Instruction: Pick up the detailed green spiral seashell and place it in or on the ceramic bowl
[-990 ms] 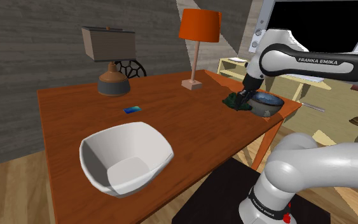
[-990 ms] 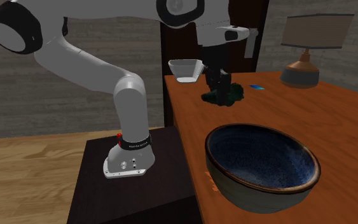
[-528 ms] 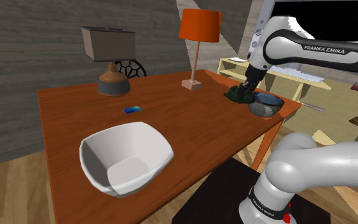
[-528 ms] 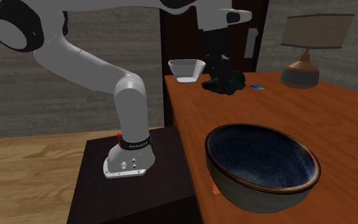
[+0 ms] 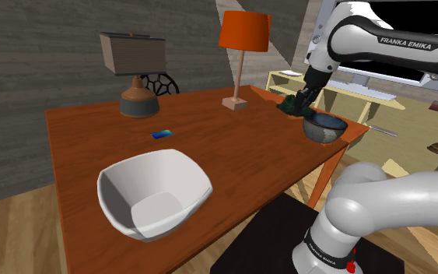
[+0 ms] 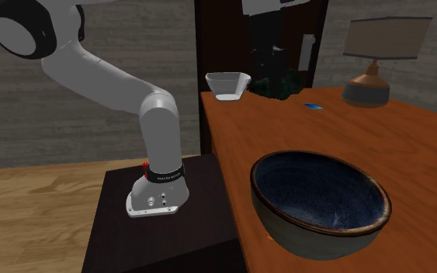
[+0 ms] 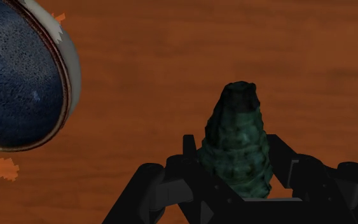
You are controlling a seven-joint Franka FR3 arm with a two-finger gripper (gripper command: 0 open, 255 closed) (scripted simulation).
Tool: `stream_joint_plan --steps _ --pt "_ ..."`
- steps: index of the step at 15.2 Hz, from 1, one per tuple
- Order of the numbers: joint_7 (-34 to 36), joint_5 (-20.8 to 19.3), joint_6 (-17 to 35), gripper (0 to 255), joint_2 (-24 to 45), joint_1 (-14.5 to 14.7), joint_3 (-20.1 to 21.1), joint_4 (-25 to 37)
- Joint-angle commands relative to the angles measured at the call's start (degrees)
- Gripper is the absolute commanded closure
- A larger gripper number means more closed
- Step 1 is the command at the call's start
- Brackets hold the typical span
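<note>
White capitals reading FRANKA EMIKA run along the dark band of the arm's upper link (image 5: 413,45) in the shoulder view. A smaller line of lettering (white on a dark ring) circles the arm's base (image 5: 318,251) there. It is probably the same brand, though too small to be sure. In the second exterior view a similar dark ring carries lettering too small to read.

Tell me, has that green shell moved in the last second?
Yes. In the shoulder view the seashell, clasped by the gripper, has risen off the table, from beside the dark blue bowl to higher than its rim.
</note>
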Motion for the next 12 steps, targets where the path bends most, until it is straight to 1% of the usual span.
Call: stream_joint_plan --steps 1,2,7,12 --pt "-0.01 0.48 -1.28 255 0.55 0.28 0.47 1.82" --pt "-0.03 0.54 -1.50 255 0.64 0.32 0.53 2.13" --pt "-6.85 -3.45 -0.98 255 2.60 -0.73 -6.68 5.43" --pt "-13.58 -6.57 -0.09 255 5.88 -0.44 -14.19 10.25"
